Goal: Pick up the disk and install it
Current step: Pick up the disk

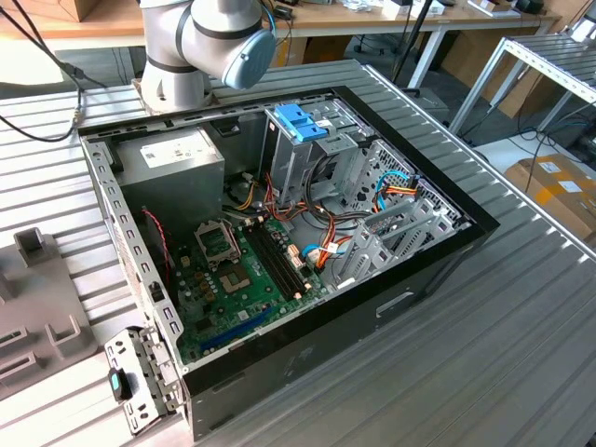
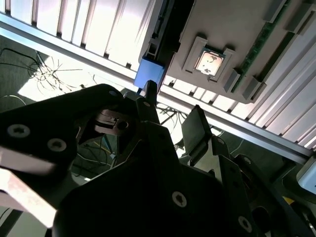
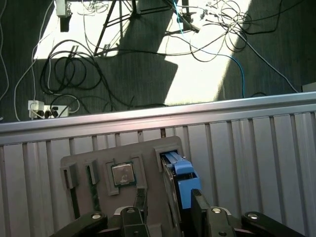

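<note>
The disk (image 3: 181,177) stands on edge in a slot of a grey fixture plate (image 3: 84,160), its blue side rail facing the camera. In the first wrist view my gripper (image 3: 170,207) hangs just above it, open, one finger on each side of the disk. One fingertip (image 3: 199,200) is close against the blue rail; the other stands apart from the disk. In the second wrist view the blue rail end of the disk (image 2: 149,73) lies just beyond my gripper (image 2: 173,101). The open computer case (image 1: 372,307) lies on the ribbed metal table.
A processor chip (image 3: 122,174) sits in a pocket of the fixture plate beside the disk. Inside the case are a metal drive cage with a blue plastic top (image 1: 298,123), a grey power supply box (image 1: 177,160) and the motherboard (image 1: 237,279). Cables lie on the floor past the table edge (image 3: 158,111).
</note>
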`<state>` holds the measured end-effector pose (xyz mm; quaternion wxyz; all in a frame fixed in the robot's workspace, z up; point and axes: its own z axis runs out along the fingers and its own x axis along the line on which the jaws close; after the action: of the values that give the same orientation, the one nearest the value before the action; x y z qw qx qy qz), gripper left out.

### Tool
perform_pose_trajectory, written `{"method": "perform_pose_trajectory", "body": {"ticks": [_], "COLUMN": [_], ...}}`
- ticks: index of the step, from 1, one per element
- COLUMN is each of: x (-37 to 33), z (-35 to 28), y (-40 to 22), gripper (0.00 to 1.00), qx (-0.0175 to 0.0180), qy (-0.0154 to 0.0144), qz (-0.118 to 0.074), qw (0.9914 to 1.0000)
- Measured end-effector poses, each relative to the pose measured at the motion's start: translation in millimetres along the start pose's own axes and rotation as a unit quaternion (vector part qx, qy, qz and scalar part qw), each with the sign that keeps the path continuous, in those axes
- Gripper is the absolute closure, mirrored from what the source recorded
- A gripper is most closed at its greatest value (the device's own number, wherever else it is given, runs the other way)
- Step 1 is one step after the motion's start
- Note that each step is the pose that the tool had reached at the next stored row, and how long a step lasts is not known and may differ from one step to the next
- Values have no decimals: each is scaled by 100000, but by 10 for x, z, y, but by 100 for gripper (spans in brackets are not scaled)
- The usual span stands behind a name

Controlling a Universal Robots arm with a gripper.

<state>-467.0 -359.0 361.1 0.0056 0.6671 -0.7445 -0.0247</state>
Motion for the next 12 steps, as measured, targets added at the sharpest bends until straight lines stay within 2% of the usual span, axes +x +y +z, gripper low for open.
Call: {"method": "perform_pose_trajectory", "body": {"ticks": [6,12], "x": [-7,-8], "z": [13,22], "y": [-37,-46], "gripper": [52,52], "qx": [-5,-17], "qy": [7,57], "qz": [-148,-895], "qw": [100000,99996]}}
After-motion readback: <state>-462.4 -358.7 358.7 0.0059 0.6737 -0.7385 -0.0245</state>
